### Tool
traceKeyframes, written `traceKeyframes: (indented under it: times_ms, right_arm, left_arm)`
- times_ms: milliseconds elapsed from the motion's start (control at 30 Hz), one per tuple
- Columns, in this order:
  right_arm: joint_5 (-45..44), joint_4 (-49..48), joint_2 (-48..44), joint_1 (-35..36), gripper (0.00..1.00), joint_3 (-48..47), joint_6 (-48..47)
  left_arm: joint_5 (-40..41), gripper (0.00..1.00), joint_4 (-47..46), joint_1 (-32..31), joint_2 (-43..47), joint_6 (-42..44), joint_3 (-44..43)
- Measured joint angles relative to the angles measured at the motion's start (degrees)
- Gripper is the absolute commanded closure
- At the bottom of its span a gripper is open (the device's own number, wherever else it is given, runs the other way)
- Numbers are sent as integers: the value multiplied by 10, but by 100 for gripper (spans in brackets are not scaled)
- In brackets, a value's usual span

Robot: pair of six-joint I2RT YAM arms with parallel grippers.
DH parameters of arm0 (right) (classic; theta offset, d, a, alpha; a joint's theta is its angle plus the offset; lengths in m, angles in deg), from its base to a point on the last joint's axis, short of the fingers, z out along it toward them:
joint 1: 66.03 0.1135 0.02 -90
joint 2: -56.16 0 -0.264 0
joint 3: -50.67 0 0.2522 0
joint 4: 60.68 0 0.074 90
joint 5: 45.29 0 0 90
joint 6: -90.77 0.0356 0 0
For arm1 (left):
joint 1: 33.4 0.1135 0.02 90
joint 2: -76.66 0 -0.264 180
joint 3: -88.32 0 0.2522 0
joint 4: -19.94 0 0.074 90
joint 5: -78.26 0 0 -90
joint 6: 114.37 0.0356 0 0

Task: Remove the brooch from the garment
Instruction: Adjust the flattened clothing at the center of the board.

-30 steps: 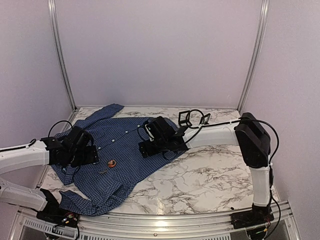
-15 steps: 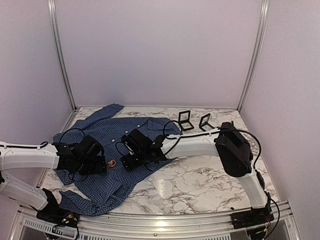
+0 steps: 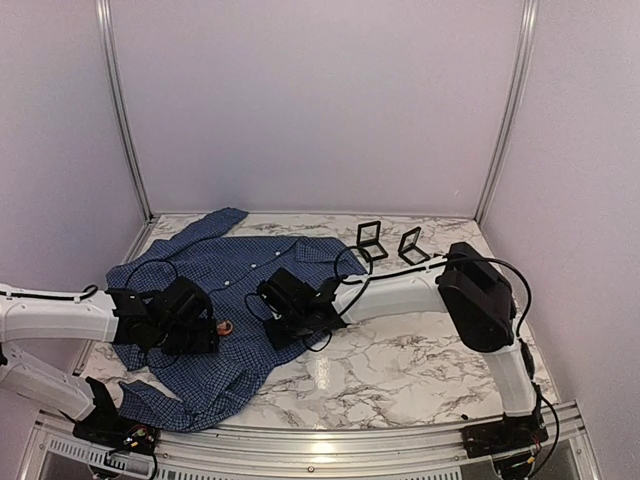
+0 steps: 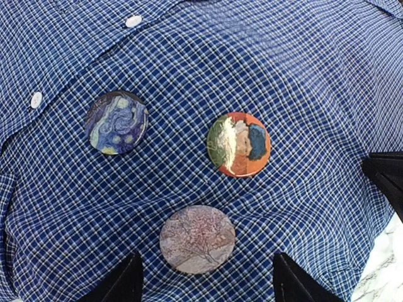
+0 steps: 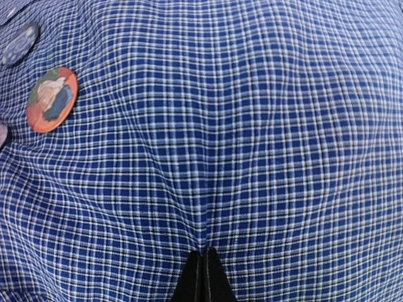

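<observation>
The garment (image 3: 230, 290), a dark blue checked shirt, lies spread on the left of the marble table. The brooch (image 4: 238, 144), a small orange and reddish round pin, is fixed to it; it also shows as brooch (image 3: 224, 327) and brooch (image 5: 52, 99). My left gripper (image 4: 208, 280) hovers open just short of it, with a pale pink pin (image 4: 197, 239) lying between its fingers. My right gripper (image 5: 203, 267) is shut, pinching a pucker of shirt cloth to the right of the brooch.
A dark blue swirly pin (image 4: 116, 123) sits on the shirt beside pale buttons (image 4: 133, 21). Two small black square frames (image 3: 370, 240) stand at the back of the table. A black part of the right arm (image 4: 385, 176) shows at the left wrist view's edge.
The right arm swung left onto the shirt and its gripper closed on the cloth. The left arm moved right, toward the brooch.
</observation>
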Motion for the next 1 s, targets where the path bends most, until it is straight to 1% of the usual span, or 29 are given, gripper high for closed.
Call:
traceKeyframes:
  times_ms: [133,233,300,433,567,667,800,933,1000]
  right_arm:
    - [4,-6,-40,0,100,59,15]
    - [4,-5,-72,0,100,100,24]
    - [4,-5,-95,0,100,125,29]
    - [5,-7,-138,0,100,165,41]
    - [5,-11,-174,0,100,201,51]
    - [5,-11,-181,0,100,211,55]
    - [5,-12,-181,0,100,217,56]
    - [4,-11,-181,0,93,216,56]
    - [3,-5,-181,0,85,212,55]
  left_arm:
    - [0,27,12,0,13,8,-13]
    - [0,31,14,0,15,19,-32]
    - [0,35,11,0,13,28,-43]
    - [-21,47,-9,-1,-16,50,-58]
    - [-52,61,-33,-8,-60,70,-59]
    - [-73,63,-49,-28,-81,72,-58]
    - [-92,65,-74,-69,-83,59,-44]
    - [-103,67,-94,-106,-84,33,-12]
    - [-106,67,-107,-119,-88,20,8]
